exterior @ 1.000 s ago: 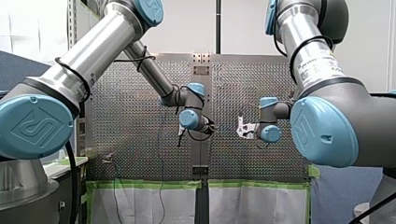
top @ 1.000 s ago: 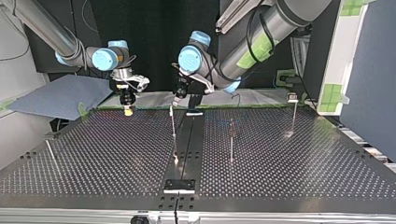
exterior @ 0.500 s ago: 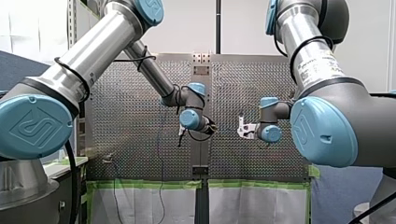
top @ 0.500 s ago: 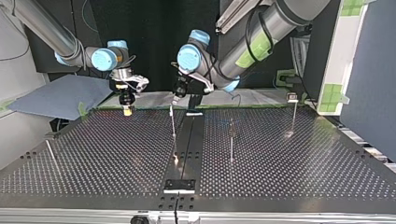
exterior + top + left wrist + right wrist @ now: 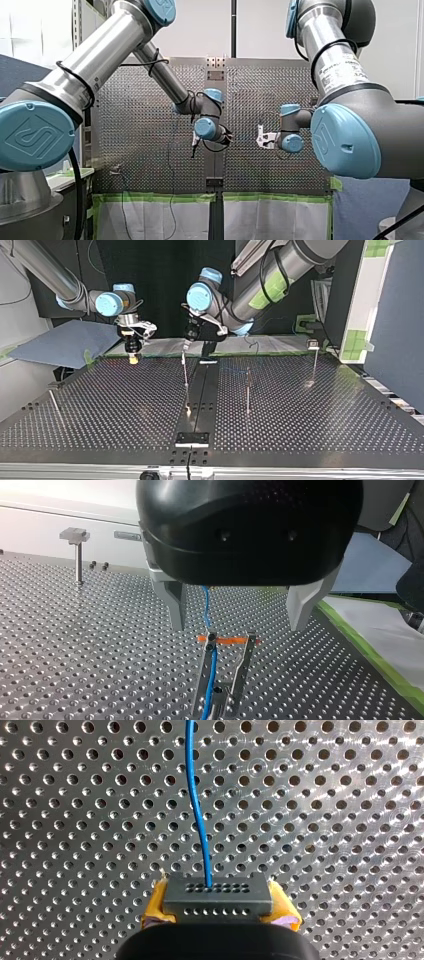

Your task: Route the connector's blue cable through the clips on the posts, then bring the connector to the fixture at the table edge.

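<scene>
- The right hand (image 5: 220, 917) is seen pinching the connector (image 5: 218, 895) between its yellow pads (image 5: 156, 906).
- The blue cable (image 5: 199, 815) is seen running out of the connector, above the tabletop (image 5: 325, 820).
- The left hand (image 5: 240, 607) is held spread wide over a clip (image 5: 243, 665), and the cable is seen against that clip.

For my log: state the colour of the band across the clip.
Orange; the band shows best in left wrist view.
</scene>
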Motion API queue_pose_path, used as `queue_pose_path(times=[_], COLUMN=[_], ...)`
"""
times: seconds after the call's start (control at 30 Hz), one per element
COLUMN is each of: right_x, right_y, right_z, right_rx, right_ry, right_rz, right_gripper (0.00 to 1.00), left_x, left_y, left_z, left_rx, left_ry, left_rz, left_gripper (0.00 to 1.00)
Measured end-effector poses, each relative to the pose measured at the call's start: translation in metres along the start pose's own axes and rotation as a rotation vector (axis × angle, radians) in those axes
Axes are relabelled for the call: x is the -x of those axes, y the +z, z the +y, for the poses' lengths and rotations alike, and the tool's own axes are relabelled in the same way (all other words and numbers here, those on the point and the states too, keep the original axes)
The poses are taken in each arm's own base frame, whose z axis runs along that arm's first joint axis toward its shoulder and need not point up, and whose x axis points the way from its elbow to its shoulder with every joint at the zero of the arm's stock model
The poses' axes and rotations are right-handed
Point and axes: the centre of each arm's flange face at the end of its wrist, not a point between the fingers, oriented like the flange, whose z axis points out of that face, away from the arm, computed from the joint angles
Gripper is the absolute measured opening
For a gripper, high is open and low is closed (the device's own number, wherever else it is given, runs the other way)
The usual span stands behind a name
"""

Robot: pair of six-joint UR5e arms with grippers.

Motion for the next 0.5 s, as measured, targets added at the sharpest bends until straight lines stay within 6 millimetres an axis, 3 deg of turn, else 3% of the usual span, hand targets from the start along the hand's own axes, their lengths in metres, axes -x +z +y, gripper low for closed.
queue_pose_path(times=[0.27, 0.5], right_x=[0.0, 0.001], right_y=[0.0, 0.0], right_z=[0.001, 0.001], right_rx=[0.002, 0.003], right_ry=[0.0, 0.001], right_rz=[-0.002, -0.004], right_gripper=[0.0, 0.0], left_x=[0.003, 0.018], left_y=[-0.008, -0.027], left_z=[-0.005, 0.001], left_rx=[0.012, 0.053], left_ry=[0.001, -0.049], left_rz=[-0.005, -0.055], left_gripper=[0.99, 0.99])
